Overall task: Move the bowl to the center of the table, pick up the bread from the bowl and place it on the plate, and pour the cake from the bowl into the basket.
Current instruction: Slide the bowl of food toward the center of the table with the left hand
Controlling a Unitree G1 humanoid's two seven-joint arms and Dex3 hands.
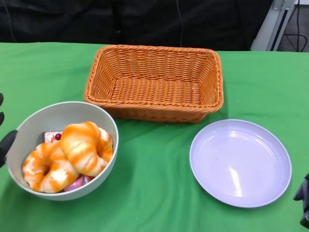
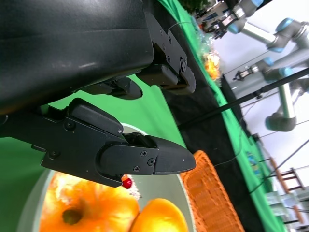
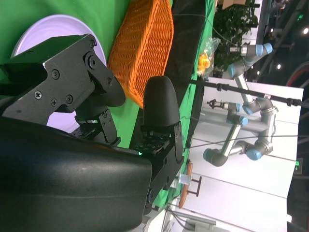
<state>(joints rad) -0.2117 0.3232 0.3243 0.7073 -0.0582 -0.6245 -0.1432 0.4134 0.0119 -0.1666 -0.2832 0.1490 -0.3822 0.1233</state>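
Writing shows nowhere; left hand [image 1: 6, 140] touches the bowl [image 1: 72, 113], fingers apart, right hand [image 1: 304, 200] nearly closed.

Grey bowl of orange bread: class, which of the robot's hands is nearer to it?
Left. The left hand sits right beside the grey bowl's rim, fingers apart. The right hand is far across the table, past the lilac plate.

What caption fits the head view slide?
Bowl of bread beside empty basket and plate on green table.

Orange basket [image 1: 154, 82], lilac plate [image 1: 240, 162], grey bowl [image 1: 53, 116]
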